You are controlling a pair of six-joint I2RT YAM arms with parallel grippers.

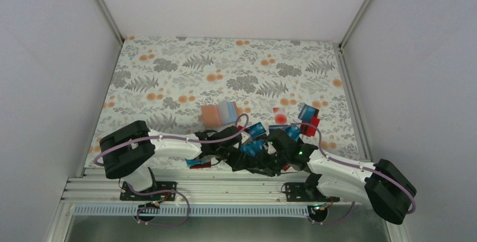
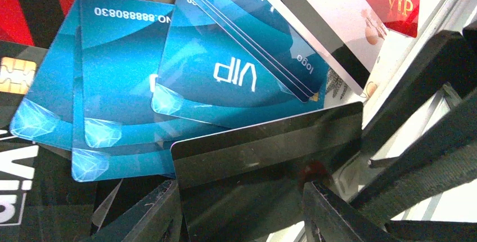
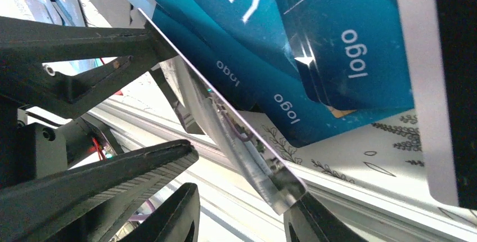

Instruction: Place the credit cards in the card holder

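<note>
— Where were the cards (image 2: 124, 84)?
— Heaped on the desk (image 1: 169, 79), nearer us than the holder (image 1: 212, 116). Our left fingers (image 2: 329, 211) held a black card (image 2: 270, 163); the right fingers' (image 3: 180, 214) grip we couldn't tell.

Left tool (image 1: 243, 157), right tool (image 1: 273, 154) tip-to-tip.

Tablecloth (image 1: 169, 67) is white with grey ferny leaves and little orange blossoms all over. The credit cards (image 2: 214, 79) are mostly shiny teal-blue with white "VIP" lettering, plus a glossy black card (image 2: 270, 157) and a red card (image 2: 394, 0) with gold VIP. The card holder (image 1: 212, 115) is plain tan-pink.
</note>
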